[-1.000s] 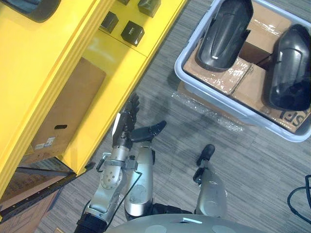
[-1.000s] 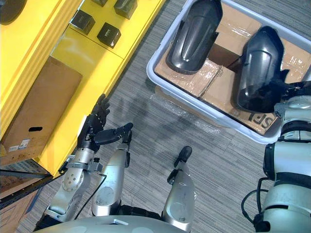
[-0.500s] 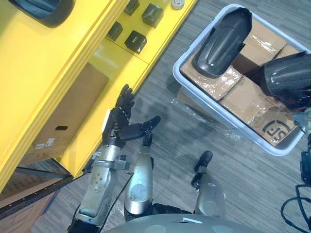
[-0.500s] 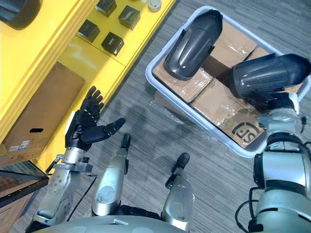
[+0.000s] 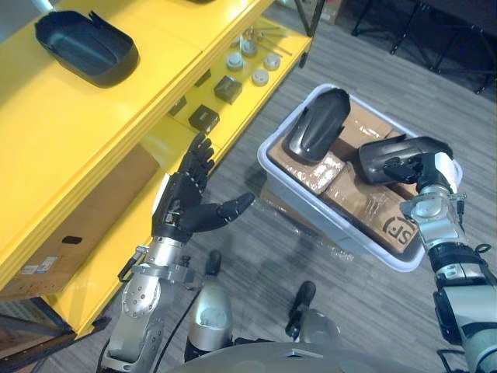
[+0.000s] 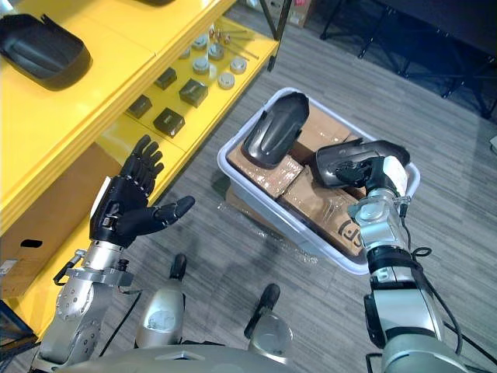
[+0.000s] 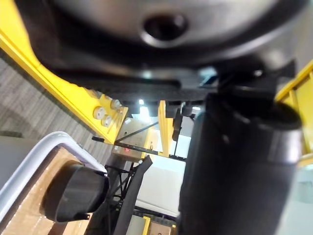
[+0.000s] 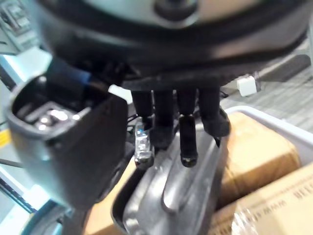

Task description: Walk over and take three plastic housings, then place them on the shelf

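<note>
Left hand (image 5: 182,211) raised beside yellow shelf (image 5: 85,136), fingers spread, holding nothing. Right hand (image 6: 379,172) above grey bin (image 5: 342,242), fingers curled round black housing (image 6: 345,161); long axis crosswise, free end toward shelf. Bin holds cardboard boxes (image 5: 363,203), second housing (image 5: 314,134) atop. Third housing (image 5: 81,48) on shelf top.

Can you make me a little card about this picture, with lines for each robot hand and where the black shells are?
Right hand: shut on the held housing, over the bin
Left hand: open, holding nothing, beside the yellow shelf
Bin: grey, with the bin housing lying on cardboard boxes
Shelf top: the shelf housing lies there
</note>
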